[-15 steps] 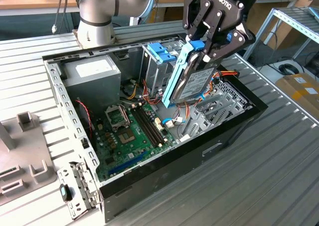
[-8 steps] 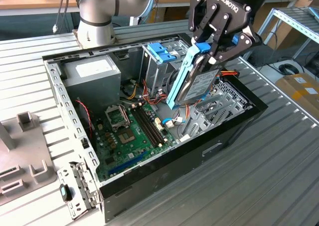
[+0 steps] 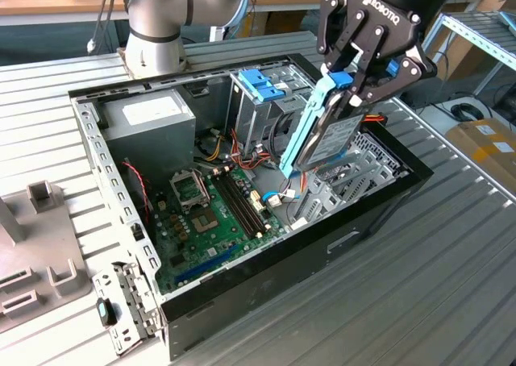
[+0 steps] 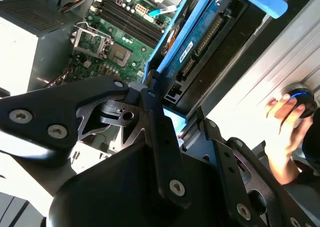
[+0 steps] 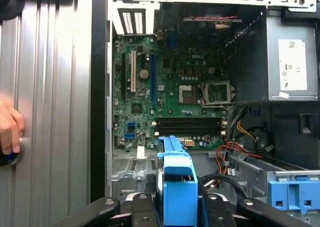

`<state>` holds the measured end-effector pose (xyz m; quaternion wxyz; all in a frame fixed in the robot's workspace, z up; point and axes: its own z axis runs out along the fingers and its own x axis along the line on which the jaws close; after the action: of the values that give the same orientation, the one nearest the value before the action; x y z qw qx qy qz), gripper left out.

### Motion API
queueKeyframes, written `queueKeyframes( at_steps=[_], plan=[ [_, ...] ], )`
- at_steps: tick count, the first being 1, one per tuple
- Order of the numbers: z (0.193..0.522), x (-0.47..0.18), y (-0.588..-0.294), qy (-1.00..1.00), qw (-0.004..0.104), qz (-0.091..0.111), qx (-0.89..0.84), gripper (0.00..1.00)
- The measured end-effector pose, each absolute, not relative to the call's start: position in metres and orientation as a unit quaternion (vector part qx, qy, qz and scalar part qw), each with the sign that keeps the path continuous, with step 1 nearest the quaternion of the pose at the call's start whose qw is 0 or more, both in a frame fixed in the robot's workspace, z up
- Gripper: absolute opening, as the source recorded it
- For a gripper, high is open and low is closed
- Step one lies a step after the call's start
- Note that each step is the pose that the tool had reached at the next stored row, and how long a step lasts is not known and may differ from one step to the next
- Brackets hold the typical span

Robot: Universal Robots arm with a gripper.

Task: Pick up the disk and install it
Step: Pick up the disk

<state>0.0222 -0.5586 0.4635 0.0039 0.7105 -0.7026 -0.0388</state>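
Observation:
The disk, a silver drive in a blue carrier frame, hangs on edge and tilted over the open computer case, towards the exterior view's right. My gripper is shut on its upper end, fingers pressing on both sides of the blue frame. In the second wrist view the disk stretches away from the gripper, its circuit-board side showing. In the first wrist view the blue carrier sits between the fingers, above the motherboard. The disk's lower end hovers near the case's inner metal brackets.
The drive cage with a blue clip stands just beside the disk, towards the exterior view's left. A grey power-supply box fills the case's far corner. Cables run by the cage. A person's hand rests on the table outside the case.

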Motion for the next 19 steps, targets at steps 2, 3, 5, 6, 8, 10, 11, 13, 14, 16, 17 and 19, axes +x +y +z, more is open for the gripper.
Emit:
queueKeyframes(
  at_steps=[2,3,5,6,8,10,11,13,14,16,17,19],
  plan=[
    [0.464,0.024,-0.561,-0.703,0.004,-0.039,0.711,0.37],
    [0.464,0.024,-0.563,-0.703,0.004,-0.039,0.711,0.37],
    [0.464,0.026,-0.565,-0.703,0.004,-0.039,0.711,0.37],
    [0.464,0.027,-0.567,-0.703,0.004,-0.039,0.711,0.37],
    [0.464,0.03,-0.569,-0.703,0.004,-0.039,0.71,0.37],
    [0.464,0.034,-0.57,-0.703,0.005,-0.04,0.71,0.37],
    [0.464,0.039,-0.571,-0.703,0.006,-0.041,0.71,0.37],
    [0.464,0.048,-0.573,-0.703,0.008,-0.043,0.71,0.37],
    [0.464,0.051,-0.574,-0.703,0.008,-0.043,0.71,0.37],
    [0.464,0.055,-0.575,-0.703,0.009,-0.044,0.71,0.37],
    [0.464,0.056,-0.575,-0.703,0.009,-0.044,0.71,0.37],
    [0.464,0.058,-0.576,-0.703,0.009,-0.044,0.71,0.37]
  ],
)
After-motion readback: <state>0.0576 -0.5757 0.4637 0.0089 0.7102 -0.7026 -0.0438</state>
